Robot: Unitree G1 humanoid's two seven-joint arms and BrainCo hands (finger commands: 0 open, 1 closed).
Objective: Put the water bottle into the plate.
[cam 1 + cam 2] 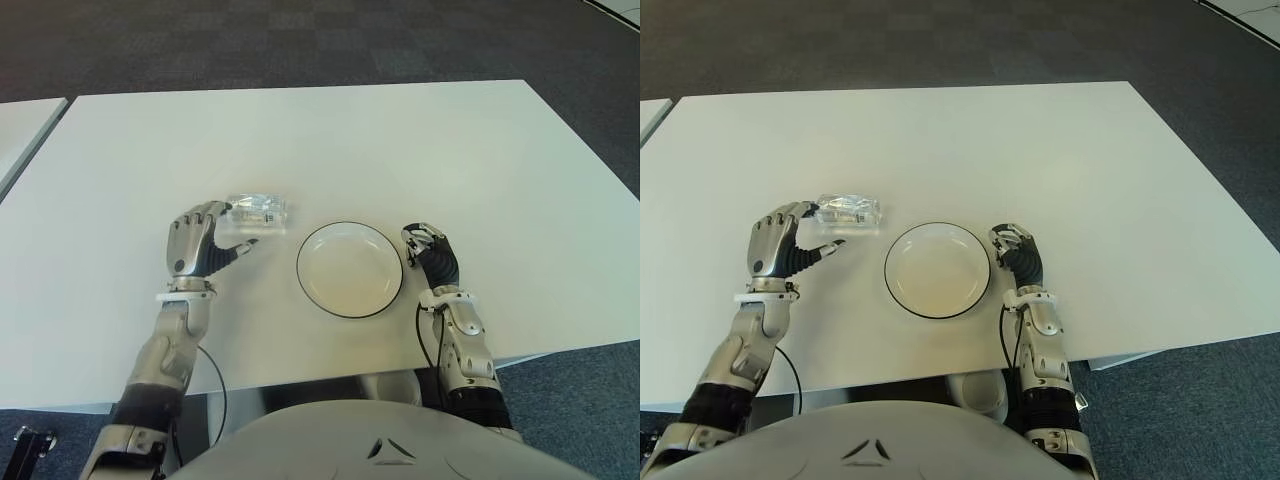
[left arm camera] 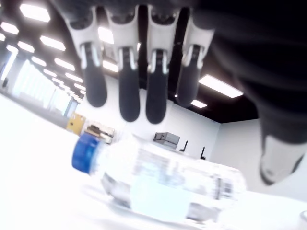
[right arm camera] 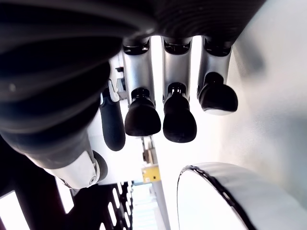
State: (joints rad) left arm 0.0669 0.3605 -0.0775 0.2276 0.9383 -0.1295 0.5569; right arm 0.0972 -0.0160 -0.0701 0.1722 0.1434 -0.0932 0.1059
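Observation:
A clear water bottle (image 1: 258,212) with a blue cap lies on its side on the white table (image 1: 400,150), left of the plate. The white plate (image 1: 349,299) with a thin black rim holds nothing. My left hand (image 1: 238,227) is at the bottle's near side. In the left wrist view its fingers (image 2: 128,96) hang spread over the bottle (image 2: 163,184), with the thumb off to one side and no grasp on it. My right hand (image 1: 428,245) shows just right of the plate, its fingers (image 3: 143,117) curled on nothing, with the plate's rim (image 3: 216,178) close by.
The table's front edge runs just behind both wrists. A second white table (image 1: 25,120) stands off to the left across a narrow gap. Dark carpet surrounds the tables.

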